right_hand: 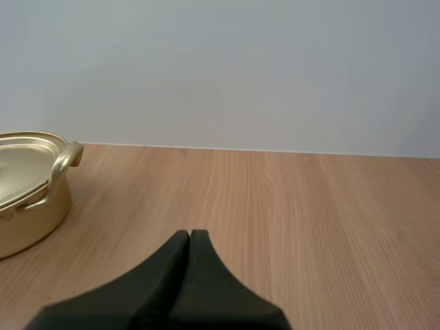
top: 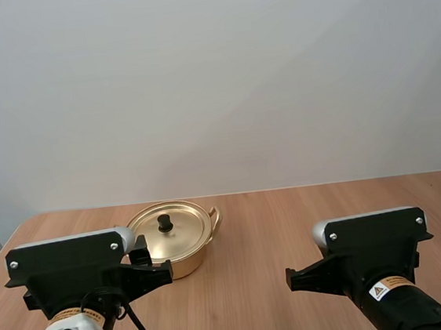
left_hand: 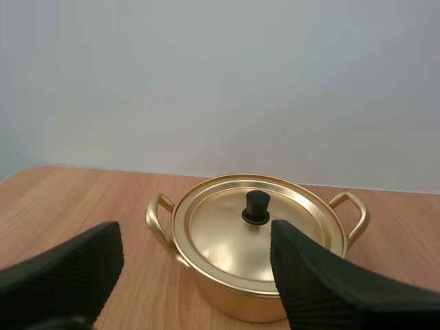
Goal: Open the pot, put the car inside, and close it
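Nearest is the left gripper (left_hand: 194, 256), its jaws spread wide, ribbed inner faces turned to each other and nothing held between them; the right gripper (right_hand: 189, 237) has its jaws pressed together into one dark wedge, empty; both hover above the pale wooden bench (left_hand: 65, 199).

Just beyond the left jaws, straight ahead and framed in their gap, stands the round golden metal pot (left_hand: 230, 297), upright on the bench; its shallow golden lid (left_hand: 220, 240) sits flat on the rim; the lid's small black knob (left_hand: 256, 207) stands upright at the centre, far to the right in the gap between the jaws.

Being round, the pot has no long axis of its own; its two golden loop handles (left_hand: 159, 217) lie crosswise to the left arm's approach, one to each side, so the line to the knob looks unobstructed.

From the right gripper the pot lies off to the left and well apart; the left arm is plainly the nearer, and I judge that lifting the lid falls to it, with a reach forward and down onto the knob.

Counted: one pot, one lid, one knob, two handles, two grippers.
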You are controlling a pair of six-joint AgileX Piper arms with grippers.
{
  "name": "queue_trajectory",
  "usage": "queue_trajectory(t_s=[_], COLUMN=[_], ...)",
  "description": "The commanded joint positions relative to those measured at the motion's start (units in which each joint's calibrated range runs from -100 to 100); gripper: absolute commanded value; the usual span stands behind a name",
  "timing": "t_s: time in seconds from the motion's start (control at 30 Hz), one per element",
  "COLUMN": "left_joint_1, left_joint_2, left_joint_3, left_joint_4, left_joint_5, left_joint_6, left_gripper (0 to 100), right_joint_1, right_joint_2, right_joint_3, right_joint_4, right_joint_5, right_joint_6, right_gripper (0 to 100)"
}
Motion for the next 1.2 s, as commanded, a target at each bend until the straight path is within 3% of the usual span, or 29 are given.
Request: queue_trajectory(t_s=[0.0,0.43,1.17], left_joint_1=[0.00,0.00,0.15], left_joint_2=[0.00,0.00,0.00], left_joint_3=[-0.10,-0.10,-0.10], left_joint_4=[0.02,0.02,0.12], left_joint_5=[0.02,0.02,0.58], left_joint_6=[0.00,0.00,-0.10], left_gripper=[100,100,100], right_joint_1=[-0.02,-0.02,-0.02], right_joint_2=[0.00,0.00,0.00], right_joint_3=[0.00,0.00,0.00], right_joint_4=[-12.15,-16.51,-16.18], right_joint_5=[-0.11,-0.04,-0.22], right_joint_6=[18.26,17.40,16.67], right_gripper=[0,0,0])
